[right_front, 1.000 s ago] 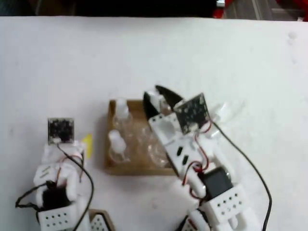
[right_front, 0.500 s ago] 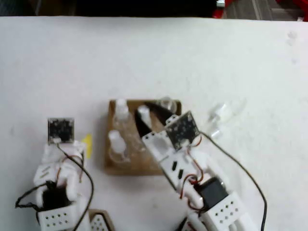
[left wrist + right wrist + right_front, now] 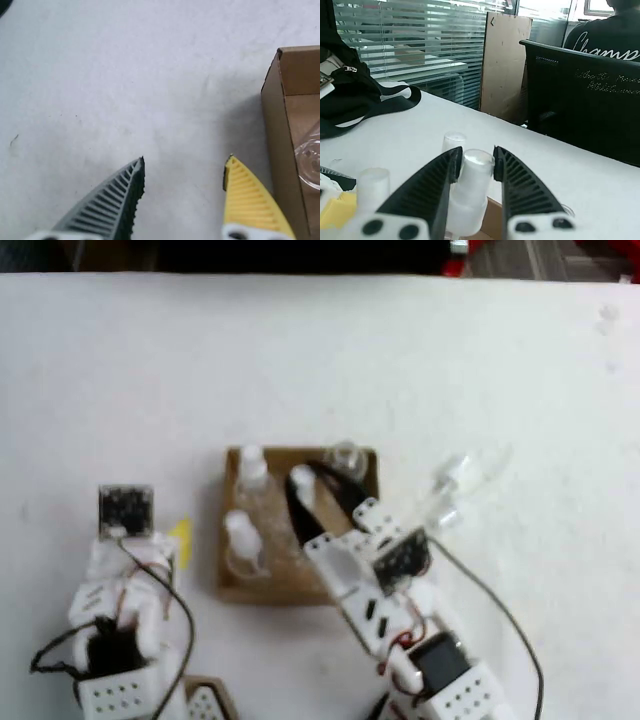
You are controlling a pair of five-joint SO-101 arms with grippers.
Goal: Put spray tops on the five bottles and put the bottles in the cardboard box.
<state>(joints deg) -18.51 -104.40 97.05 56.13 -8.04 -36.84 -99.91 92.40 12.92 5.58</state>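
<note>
Window blinds (image 3: 410,45), black chair (image 3: 580,100) beyond white table (image 3: 420,125).

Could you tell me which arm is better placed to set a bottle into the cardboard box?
Right. The right end effector grips a bottle by the spray top above the cardboard box; the left end effector is open over the table beside it.

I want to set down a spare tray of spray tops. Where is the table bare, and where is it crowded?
Bare: the table beyond the cardboard box, across the whole width. Crowded: inside the box, where the right gripper clamps a bottle, and right of the box, where two loose spray tops lie.
</note>
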